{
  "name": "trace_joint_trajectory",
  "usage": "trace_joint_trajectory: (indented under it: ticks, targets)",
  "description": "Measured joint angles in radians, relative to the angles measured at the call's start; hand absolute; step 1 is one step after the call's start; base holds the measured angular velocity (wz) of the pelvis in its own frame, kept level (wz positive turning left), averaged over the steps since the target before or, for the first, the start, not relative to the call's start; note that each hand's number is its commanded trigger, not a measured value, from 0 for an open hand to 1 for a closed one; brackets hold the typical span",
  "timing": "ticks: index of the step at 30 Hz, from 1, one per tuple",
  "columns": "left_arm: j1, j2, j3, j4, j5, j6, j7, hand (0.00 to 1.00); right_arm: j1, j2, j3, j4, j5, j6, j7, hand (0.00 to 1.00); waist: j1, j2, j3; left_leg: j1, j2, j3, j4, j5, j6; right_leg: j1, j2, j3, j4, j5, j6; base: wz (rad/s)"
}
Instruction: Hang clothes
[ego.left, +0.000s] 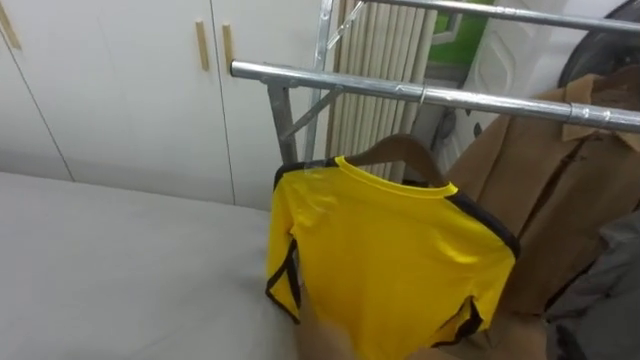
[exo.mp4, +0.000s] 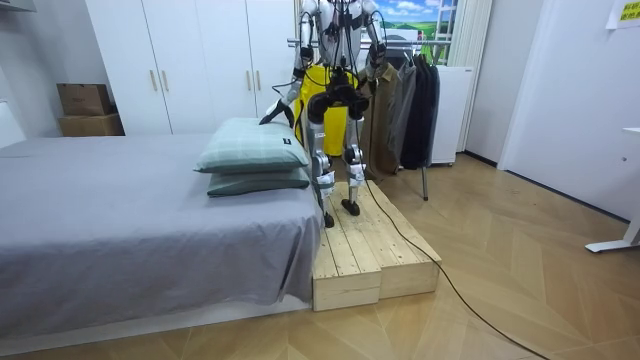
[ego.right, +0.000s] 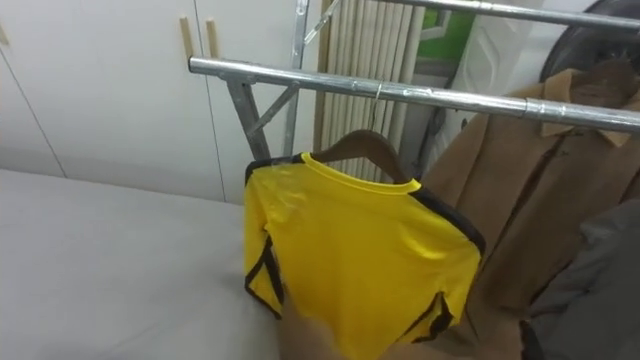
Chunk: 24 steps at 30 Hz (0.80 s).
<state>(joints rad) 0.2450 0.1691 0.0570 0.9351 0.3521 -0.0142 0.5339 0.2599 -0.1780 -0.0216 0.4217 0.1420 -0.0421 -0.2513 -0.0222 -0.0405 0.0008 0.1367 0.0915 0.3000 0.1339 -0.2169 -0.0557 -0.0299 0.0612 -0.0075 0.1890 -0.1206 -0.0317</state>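
A yellow shirt (ego.left: 390, 250) with dark trim at the sleeves hangs on a wooden hanger (ego.left: 400, 150). The hanger's hook sits over the metal rail (ego.left: 330, 80) of a clothes rack, close to the rail's left end. A blurred pale shape shows at the shirt's lower hem; it is unclear what it is. In the room view I stand upright on a wooden platform (exo.mp4: 370, 245) facing the rack, the yellow shirt (exo.mp4: 322, 95) in front of me.
A brown coat (ego.left: 540, 200) hangs on the same rail to the right of the shirt, with a grey garment (ego.left: 610, 290) beyond it. The grey bed (ego.left: 120, 270) lies to my left, white wardrobe doors (ego.left: 120, 80) behind it. Pillows (exo.mp4: 250, 150) lie at the bed's near end.
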Motion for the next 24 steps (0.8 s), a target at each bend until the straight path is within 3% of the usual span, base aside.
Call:
trace_joint_trajectory:
  ticks: [7,14,24]
  targets:
    - [0.004,-0.001,0.006,0.029,-0.009,-0.034,-0.033,0.00,0.010,0.024,0.001,0.269,0.088,-0.025,0.112,0.00,-0.002,0.021,-0.0035,0.000,0.001,0.005,-0.005,-0.001,-0.001,-0.005,0.004,0.010,-0.001,0.001,-0.001,-0.03]
    - [-0.013,-0.001,0.018,0.098,-0.062,-0.044,-0.085,0.00,0.018,0.027,0.000,0.517,0.106,-0.029,0.196,0.00,-0.007,0.025,-0.0016,0.008,-0.002,0.017,-0.002,0.000,-0.001,-0.005,0.005,0.032,-0.001,0.000,-0.001,-0.08]
    - [-0.013,0.001,0.065,0.108,-0.066,-0.058,-0.139,0.00,0.025,0.038,-0.026,0.640,0.133,-0.021,0.289,0.00,-0.006,0.026,-0.0015,0.029,-0.001,0.019,-0.004,-0.001,-0.001,0.019,0.006,0.030,-0.003,-0.001,-0.001,-0.01]
